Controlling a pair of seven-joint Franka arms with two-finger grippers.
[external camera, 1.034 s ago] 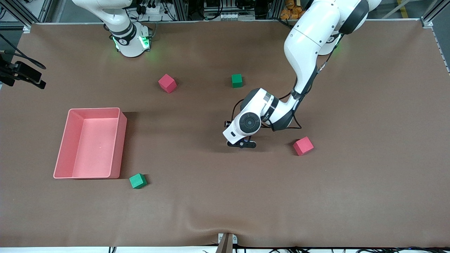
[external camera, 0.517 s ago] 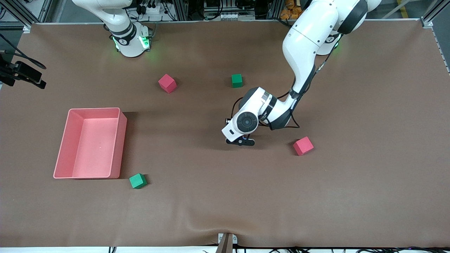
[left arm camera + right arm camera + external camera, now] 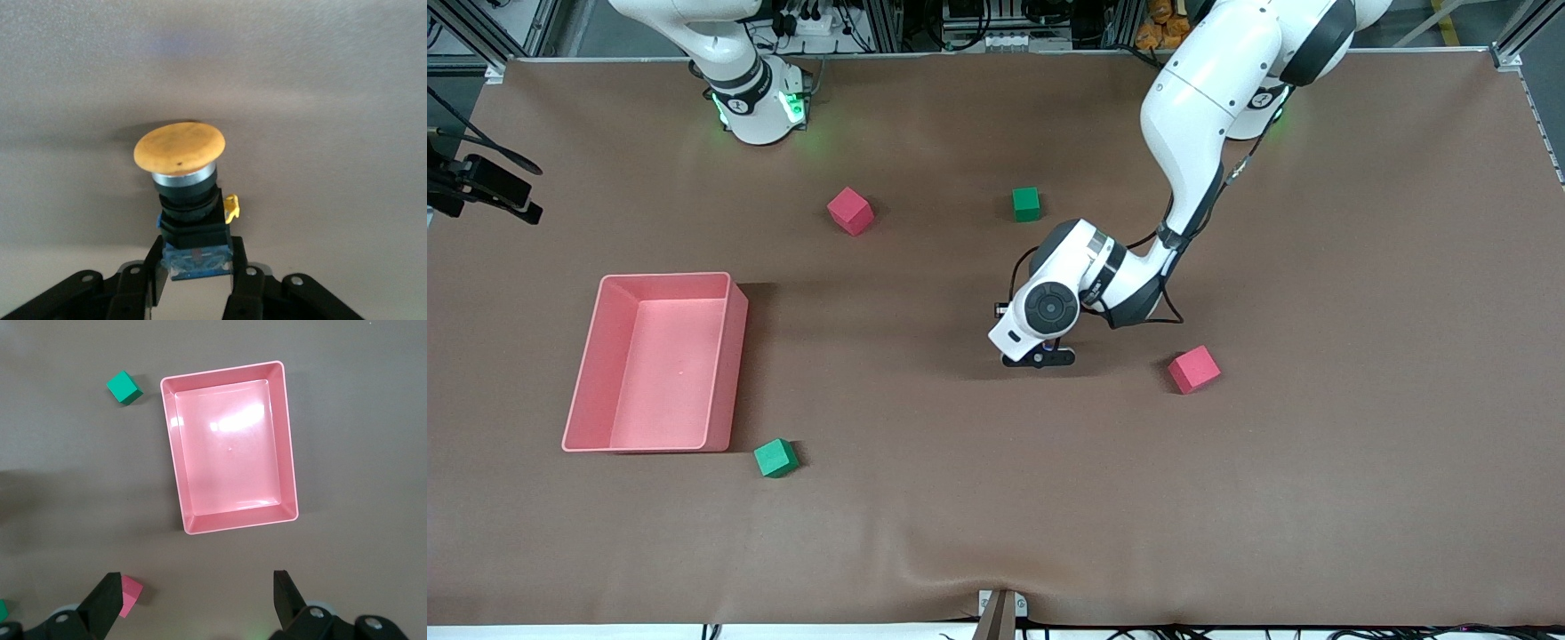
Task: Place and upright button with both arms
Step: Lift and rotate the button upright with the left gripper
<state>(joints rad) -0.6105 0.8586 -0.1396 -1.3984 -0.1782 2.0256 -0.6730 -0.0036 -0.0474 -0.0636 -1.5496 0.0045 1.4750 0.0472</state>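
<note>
— Hovering wide open and empty above the pink rectangular plastic tray (image 3: pixel 230 447), the right claw (image 3: pixel 197 603) waits. The other?

— The left claw (image 3: pixel 1039 358), low over the brown surface (image 3: pixel 925 533) mid-table, pinches the orange-capped, black-bodied push-button (image 3: pixel 187 193) by its base, beside a red foam cube (image 3: pixel 1193 369).

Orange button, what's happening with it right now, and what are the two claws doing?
Left gripper shut on the button, low over mid-table. Right gripper open, waiting high over the pink tray. Nothing in the way.
</note>
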